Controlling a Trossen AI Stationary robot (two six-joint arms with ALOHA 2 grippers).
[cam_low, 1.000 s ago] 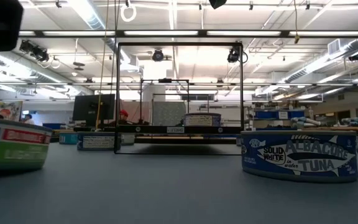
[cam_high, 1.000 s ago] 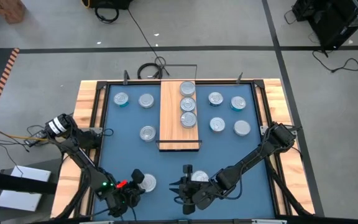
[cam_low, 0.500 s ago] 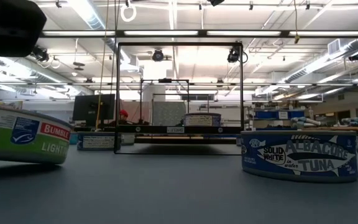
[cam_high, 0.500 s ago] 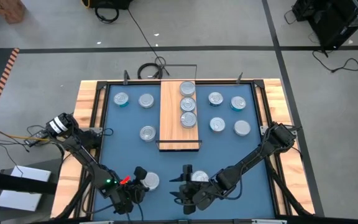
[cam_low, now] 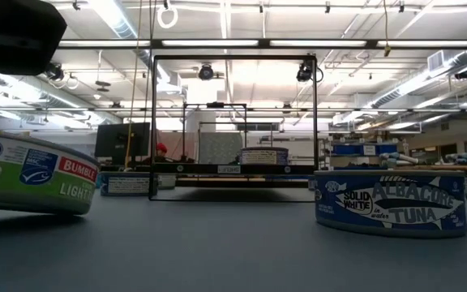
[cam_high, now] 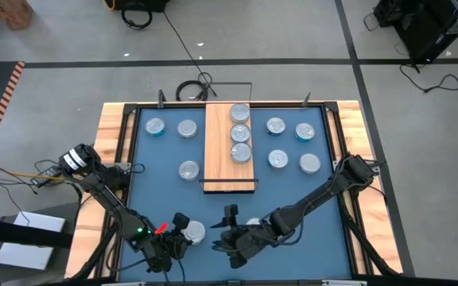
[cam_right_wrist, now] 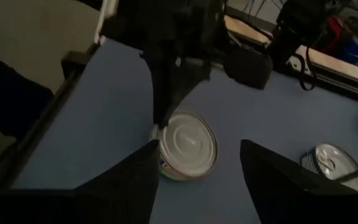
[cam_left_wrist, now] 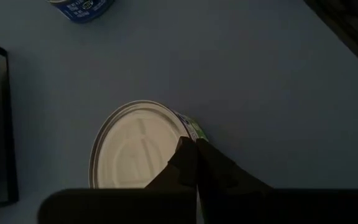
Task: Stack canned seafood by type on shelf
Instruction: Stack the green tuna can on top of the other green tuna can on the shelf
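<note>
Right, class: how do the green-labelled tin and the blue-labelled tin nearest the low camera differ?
The green-labelled tin reads Bumble; the blue-labelled tin reads Solid White Albacore Tuna. The shut left gripper meets the green-labelled tin's rim, not the blue-labelled tin. Both are short and round.

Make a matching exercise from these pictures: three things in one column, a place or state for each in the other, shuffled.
Things:
1. left gripper
2. right gripper
3. shelf

Places or states:
A. open, at the table's near edge
B. carries three tins in a row
C. shut, tips against a green-sided tin

Pairs: 1-C, 2-A, 3-B
</note>
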